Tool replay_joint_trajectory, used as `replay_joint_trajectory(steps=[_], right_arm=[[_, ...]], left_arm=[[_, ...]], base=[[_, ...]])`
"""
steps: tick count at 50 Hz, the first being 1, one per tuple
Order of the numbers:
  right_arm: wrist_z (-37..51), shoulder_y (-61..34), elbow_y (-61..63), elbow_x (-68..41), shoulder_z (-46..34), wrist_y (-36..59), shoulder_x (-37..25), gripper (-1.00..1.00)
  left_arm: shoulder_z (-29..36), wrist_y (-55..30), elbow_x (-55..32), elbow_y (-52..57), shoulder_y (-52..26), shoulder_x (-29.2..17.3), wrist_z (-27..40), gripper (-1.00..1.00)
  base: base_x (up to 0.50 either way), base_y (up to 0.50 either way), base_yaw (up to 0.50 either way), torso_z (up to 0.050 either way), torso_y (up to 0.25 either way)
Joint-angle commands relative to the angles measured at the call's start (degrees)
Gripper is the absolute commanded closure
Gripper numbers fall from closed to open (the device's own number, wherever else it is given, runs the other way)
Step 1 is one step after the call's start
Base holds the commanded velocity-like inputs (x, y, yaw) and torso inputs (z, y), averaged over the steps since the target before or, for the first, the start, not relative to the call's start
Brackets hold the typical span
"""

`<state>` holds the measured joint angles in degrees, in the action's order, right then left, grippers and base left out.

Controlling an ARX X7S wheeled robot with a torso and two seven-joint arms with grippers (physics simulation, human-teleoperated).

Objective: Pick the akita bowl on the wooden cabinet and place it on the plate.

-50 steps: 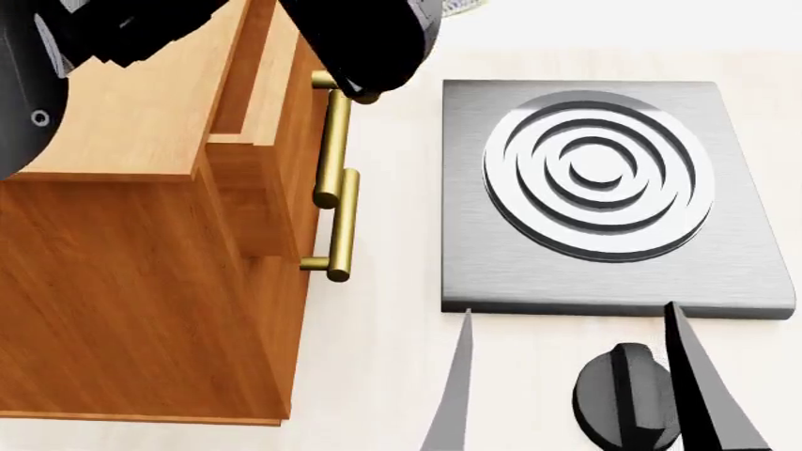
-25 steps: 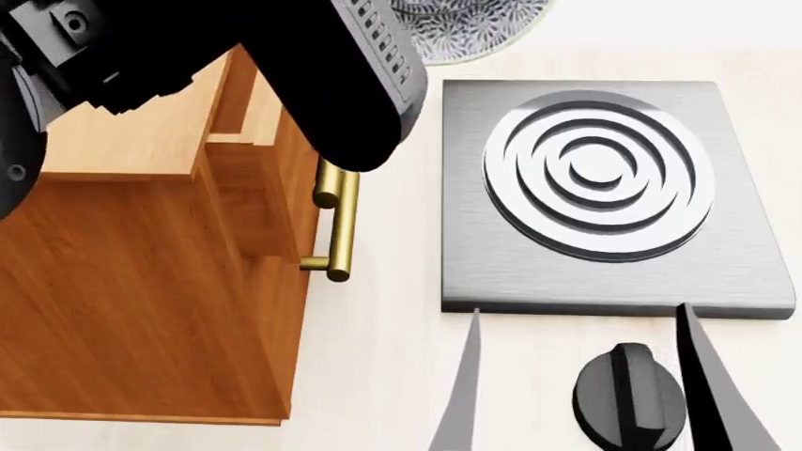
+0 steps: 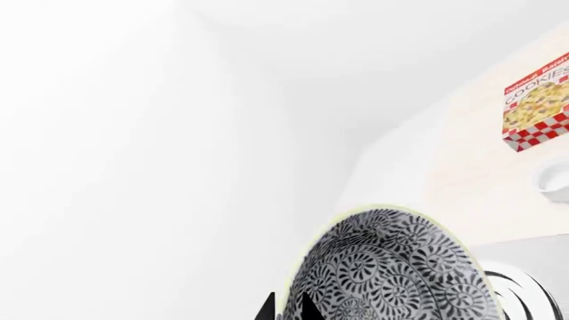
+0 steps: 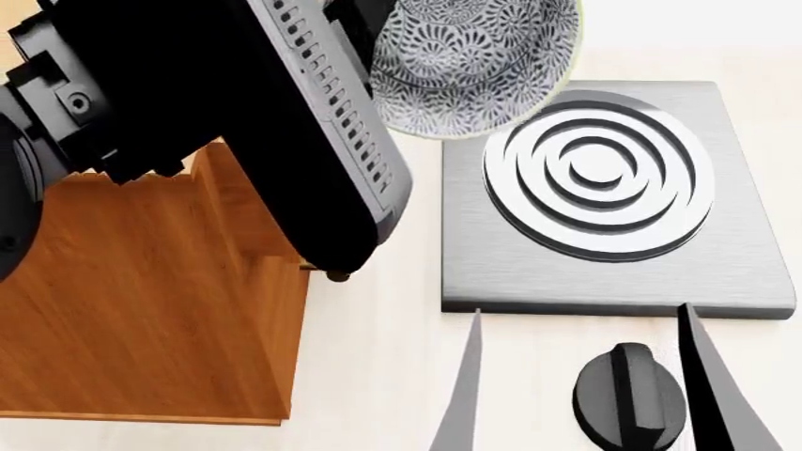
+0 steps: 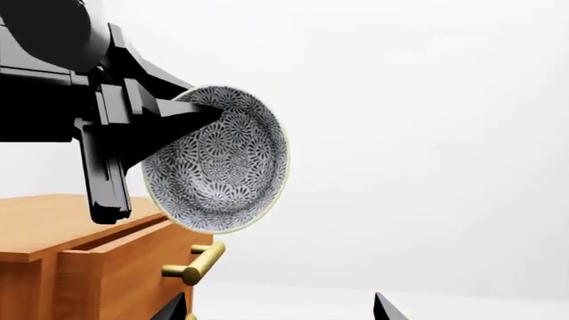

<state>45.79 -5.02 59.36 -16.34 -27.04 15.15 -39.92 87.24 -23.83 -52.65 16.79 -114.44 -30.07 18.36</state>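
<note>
Left end effector point(image 5: 191, 117) clamps the akita bowl point(image 5: 222, 160) by its rim, apparently tilted, above the wooden cabinet point(image 5: 71, 247).

left arm point(image 4: 188, 103): black casing | grey vented panel (slotted) | screws visible

The head camera looks down on a pale countertop. A large black left arm point(image 4: 251, 122) crosses the upper left, covering much of the wooden cabinet point(image 4: 150, 310) below it. Just past the arm's far end, the akita bowl point(image 4: 470, 61), patterned in dark floral speckles, is seen raised, overlapping the far left corner of a grey stove plate point(image 4: 501, 254) with concentric silver burner rings point(image 4: 599, 174). Nearer the camera sits a black knob point(image 4: 629, 395), between the two grey fingers point(image 4: 461, 395) of the right gripper point(image 4: 583, 381), spread apart.
</note>
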Motion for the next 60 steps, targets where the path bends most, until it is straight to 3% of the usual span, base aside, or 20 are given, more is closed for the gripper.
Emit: replay_joint_trajectory(steps=[1,18,35,60], right_arm=[[0.5,-1.2,0.5,0.3,-0.4,0.0,-0.4,-1.00],[5.5,-4.6,0.3,-1.4,-4.9,-1.7,-4.6,-1.00],[6.7,-5.5,-0.6,-1.6,-6.2,-2.5,-5.4,-1.00],[7.7,-6.3,-0.7,-1.8,-7.6,-2.7,-6.1,-1.00]], left_arm=[[-1.2,0.6,2.0,1.6,2.0,0.7,-0.8,1.00],[-0.8,1.8,2.9,2.4,4.1,0.3,-1.3,1.00],[-0.5,2.0,3.3,8.2,5.1,-3.1,0.2,1.00],[0.0,2.8,4.6,13.9,7.9,-4.1,3.2,1.00]], base=[[0.00,0.00,0.00,0.000,0.000],[0.00,0.00,0.00,0.000,0.001],[0.00,0.00,0.00,0.001,0.001],[0.00,0.00,0.00,0.000,0.000]])
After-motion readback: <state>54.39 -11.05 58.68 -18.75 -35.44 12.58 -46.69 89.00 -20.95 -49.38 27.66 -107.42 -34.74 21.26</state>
